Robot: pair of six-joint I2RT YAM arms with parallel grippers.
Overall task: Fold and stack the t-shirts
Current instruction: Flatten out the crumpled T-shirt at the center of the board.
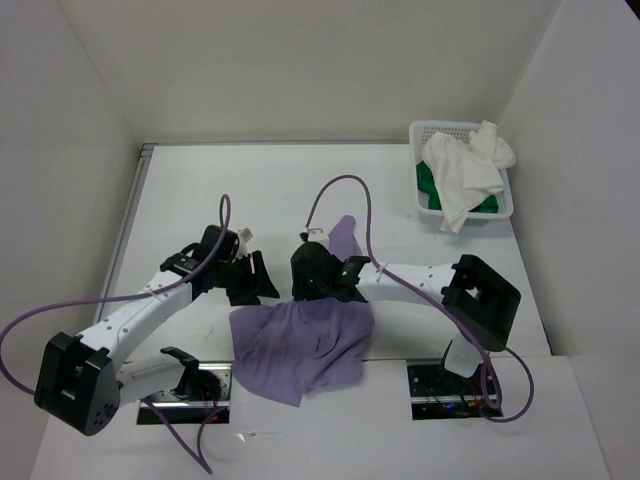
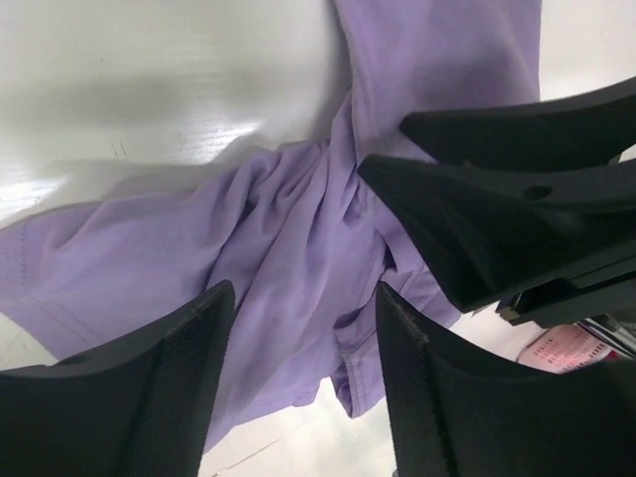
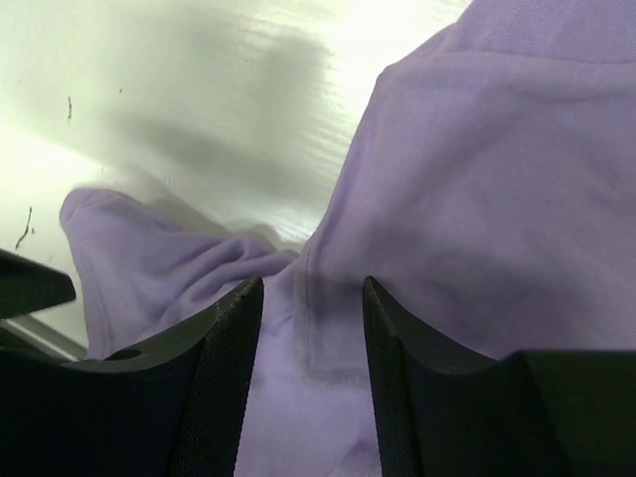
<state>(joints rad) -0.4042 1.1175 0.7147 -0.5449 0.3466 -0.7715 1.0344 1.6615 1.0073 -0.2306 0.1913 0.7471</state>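
Left gripper (image 2: 303, 298) and right gripper (image 3: 310, 288) over purple shirt (image 1: 300, 355), lower centre.
Left jaws half open above it; right jaws straddle a fold, grip unclear.

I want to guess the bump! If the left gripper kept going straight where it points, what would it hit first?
Most likely the purple shirt: its bunched cloth lies dead ahead between the left gripper fingers. The right gripper sits off to the side.
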